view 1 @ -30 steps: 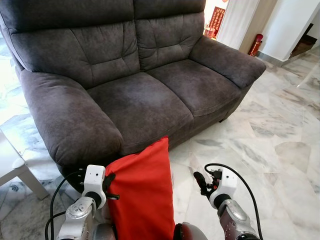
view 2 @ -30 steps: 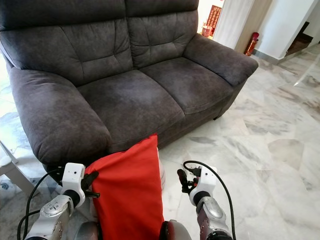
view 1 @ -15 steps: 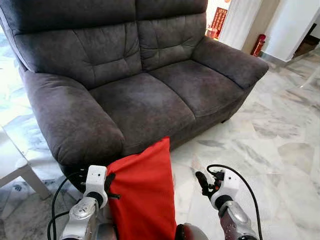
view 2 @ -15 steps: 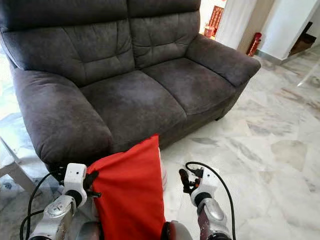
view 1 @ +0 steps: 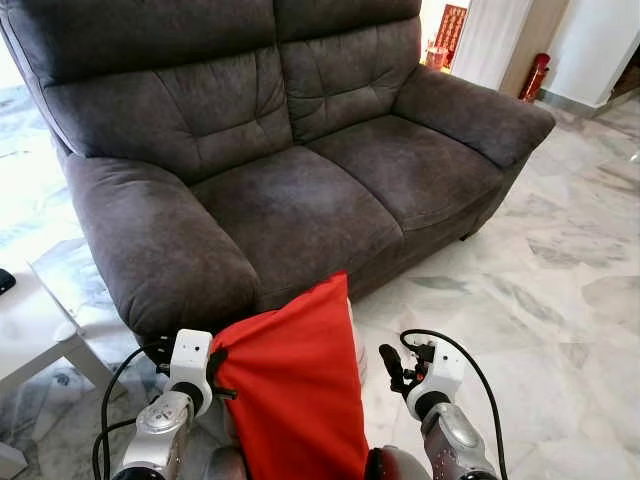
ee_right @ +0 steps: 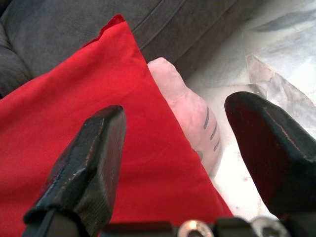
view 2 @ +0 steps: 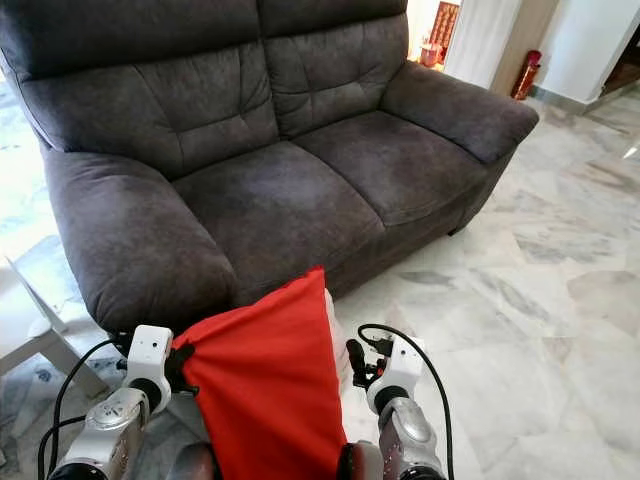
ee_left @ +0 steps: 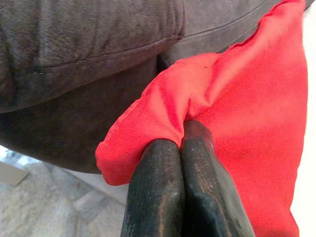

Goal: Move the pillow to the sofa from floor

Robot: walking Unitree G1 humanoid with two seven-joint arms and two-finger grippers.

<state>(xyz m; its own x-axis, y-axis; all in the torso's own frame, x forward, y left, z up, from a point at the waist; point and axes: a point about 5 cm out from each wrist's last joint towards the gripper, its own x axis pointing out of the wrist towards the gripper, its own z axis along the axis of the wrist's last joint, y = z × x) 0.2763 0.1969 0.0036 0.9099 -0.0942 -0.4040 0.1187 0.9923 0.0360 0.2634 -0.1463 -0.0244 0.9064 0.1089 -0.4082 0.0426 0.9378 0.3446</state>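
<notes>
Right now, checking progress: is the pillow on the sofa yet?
No. The left hand holds the pillow up before the sofa.

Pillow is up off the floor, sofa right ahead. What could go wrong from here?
The left gripper pinches only a fold near one corner of the red pillow, so the fabric might slip out during the lift. The right gripper is open beside it, giving no support. The hanging pillow could also catch on the sofa seat's front edge.
</notes>
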